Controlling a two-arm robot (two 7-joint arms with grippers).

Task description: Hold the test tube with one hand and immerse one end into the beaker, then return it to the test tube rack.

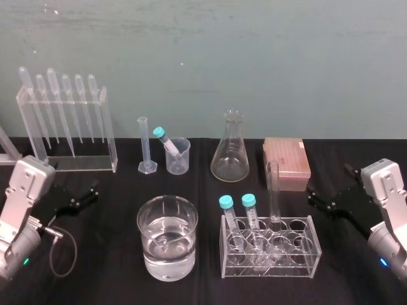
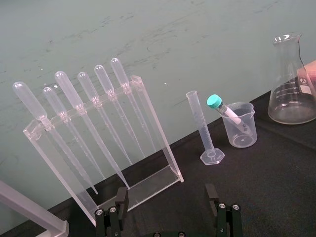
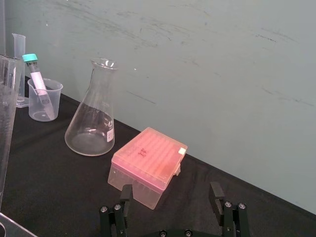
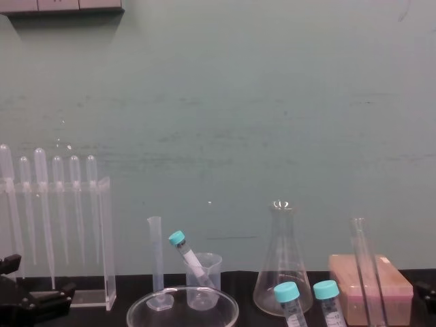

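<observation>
Glass test tube (image 1: 273, 190) standing in clear rack (image 1: 270, 267), we are holding left tool (image 2: 167, 197) and right tool (image 3: 170, 193) wide, empty, at tabletop (image 1: 343, 279) sides

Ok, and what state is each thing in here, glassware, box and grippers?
Clear acrylic rack: holds three tubes.
Long clear glass test tube: upright in that rack, uncapped, unheld.
Small clear beaker: teal-capped tube leaning inside.
Wide glass beaker: part-filled with clear liquid.
Conical glass flask: upright, empty.
Pink box: lid shut.
Left gripper: open, empty.
Right gripper: open, empty.
</observation>
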